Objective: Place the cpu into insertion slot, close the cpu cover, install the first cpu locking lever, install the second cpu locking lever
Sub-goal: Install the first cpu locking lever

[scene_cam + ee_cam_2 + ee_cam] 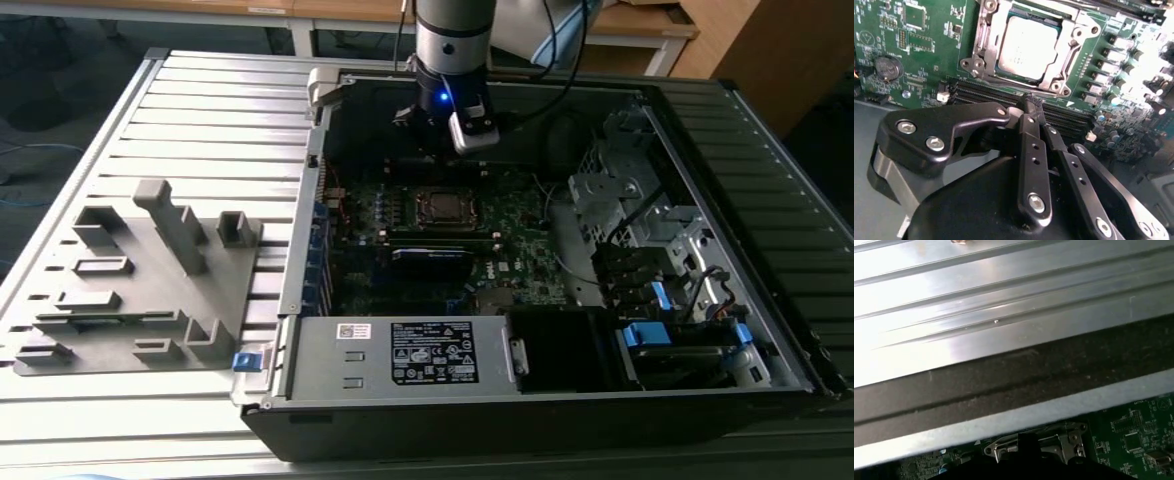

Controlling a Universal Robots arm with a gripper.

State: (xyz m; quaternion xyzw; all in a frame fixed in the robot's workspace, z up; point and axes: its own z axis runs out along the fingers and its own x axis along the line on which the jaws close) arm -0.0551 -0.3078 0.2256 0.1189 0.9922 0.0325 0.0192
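cpu [1026, 47]: seated in the motherboard socket, under the cpu cover [1066, 52]
cpu cover: down, framing the chip
gripper [1035, 106]: fingers [1029, 145] together, empty, above the memory slots [1004, 95] beside the socket

A ribbed grey metal table [200, 110] stands before wooden desks [334, 12] and a wooden cabinet [761, 50].

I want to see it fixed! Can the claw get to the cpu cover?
Probably yes. The claw hangs close above the cpu cover, which lies flat around the cpu, with nothing between them.
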